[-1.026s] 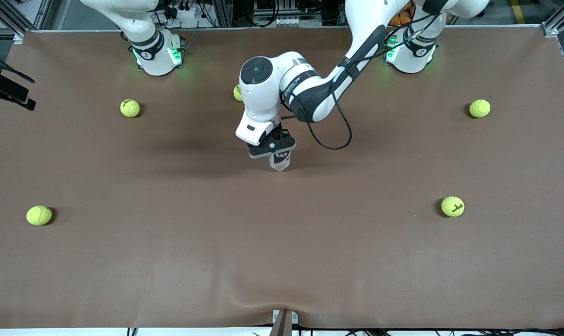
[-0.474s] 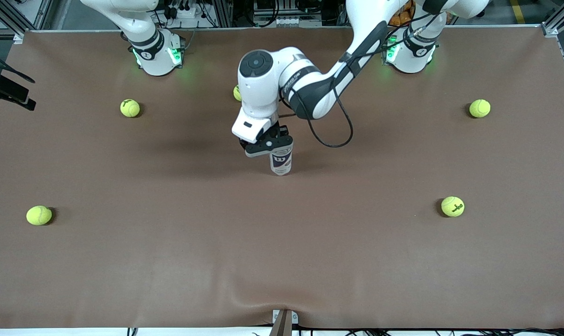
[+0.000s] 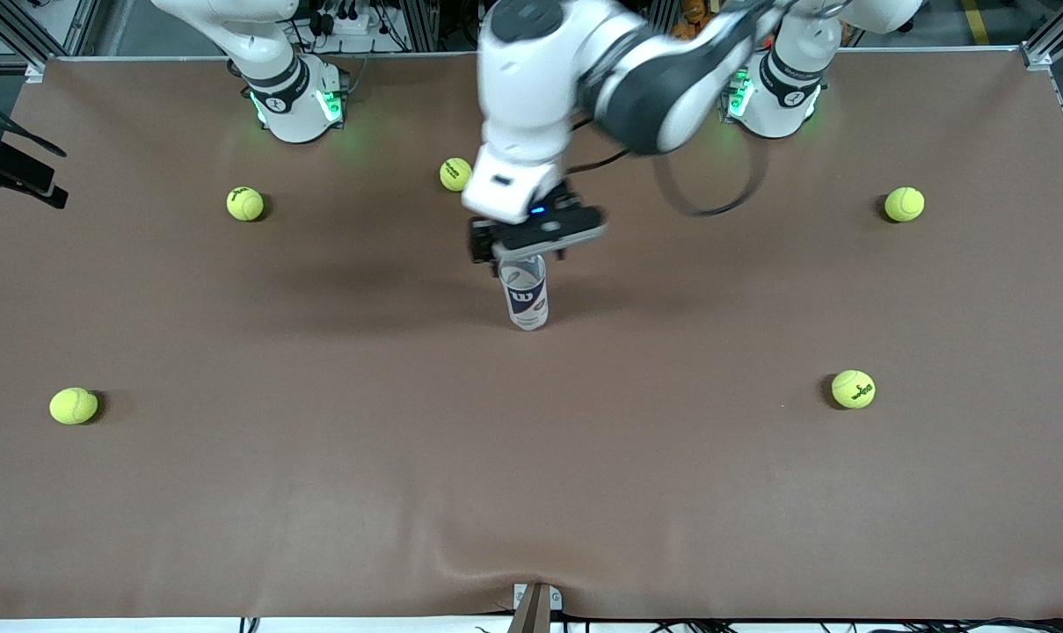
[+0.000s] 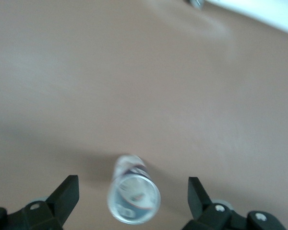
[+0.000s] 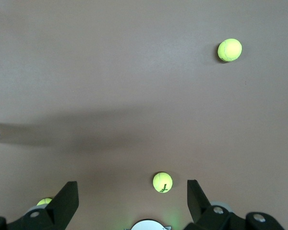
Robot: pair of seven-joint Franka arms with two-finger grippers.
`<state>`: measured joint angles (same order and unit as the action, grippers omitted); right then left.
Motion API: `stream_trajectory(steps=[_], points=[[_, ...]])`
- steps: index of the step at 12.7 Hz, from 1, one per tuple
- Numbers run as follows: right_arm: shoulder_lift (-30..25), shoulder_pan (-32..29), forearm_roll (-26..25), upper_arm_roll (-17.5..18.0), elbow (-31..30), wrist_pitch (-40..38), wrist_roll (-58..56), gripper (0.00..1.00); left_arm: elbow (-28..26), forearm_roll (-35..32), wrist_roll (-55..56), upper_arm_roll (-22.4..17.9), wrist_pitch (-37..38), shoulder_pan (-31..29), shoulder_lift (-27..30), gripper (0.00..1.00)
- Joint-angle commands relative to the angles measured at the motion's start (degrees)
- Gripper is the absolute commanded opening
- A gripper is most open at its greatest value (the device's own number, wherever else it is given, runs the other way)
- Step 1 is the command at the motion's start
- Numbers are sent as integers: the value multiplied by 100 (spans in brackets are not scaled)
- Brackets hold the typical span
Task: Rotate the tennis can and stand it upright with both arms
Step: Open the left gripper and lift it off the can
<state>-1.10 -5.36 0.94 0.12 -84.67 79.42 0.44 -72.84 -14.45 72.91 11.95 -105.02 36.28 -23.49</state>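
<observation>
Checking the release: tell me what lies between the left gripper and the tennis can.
Nothing: in the left wrist view the left gripper hangs open above the upright tennis can, fingers clear of it.

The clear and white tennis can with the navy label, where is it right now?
The tennis can stands upright mid-table, directly under the open left gripper.

Even overhead light leaves soft shadows on the brown tabletop (image 3: 320, 492), green lamps glow at both bases, and the left wrist view is motion-blurred throughout.
</observation>
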Motion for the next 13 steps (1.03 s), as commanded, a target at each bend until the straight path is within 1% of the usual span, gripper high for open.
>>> stream_trajectory(steps=[1,3,4,6,8,10,13], points=[[-14,-52,11,67,11,-6,62,100,-222,-111,-145,44,857,-489,729,100],[-22,-61,11,67,20,-6,62,100,-257,-32,-688,53,1473,-884,1160,100],[-22,-52,11,76,29,-6,62,100,-266,82,-769,61,1572,-1156,1345,100],[-22,-61,11,76,29,-6,62,100,-301,267,-1057,62,2045,-1604,1653,100],[-31,-52,11,76,38,-15,62,100,-389,530,-2127,62,2283,-2219,1926,100],[-31,-61,11,76,38,-6,62,100,-643,680,-3120,62,2320,-2852,2172,100],[-40,-61,11,76,38,-6,53,100,-758,1057,-4685,62,2320,-3775,2287,100]])
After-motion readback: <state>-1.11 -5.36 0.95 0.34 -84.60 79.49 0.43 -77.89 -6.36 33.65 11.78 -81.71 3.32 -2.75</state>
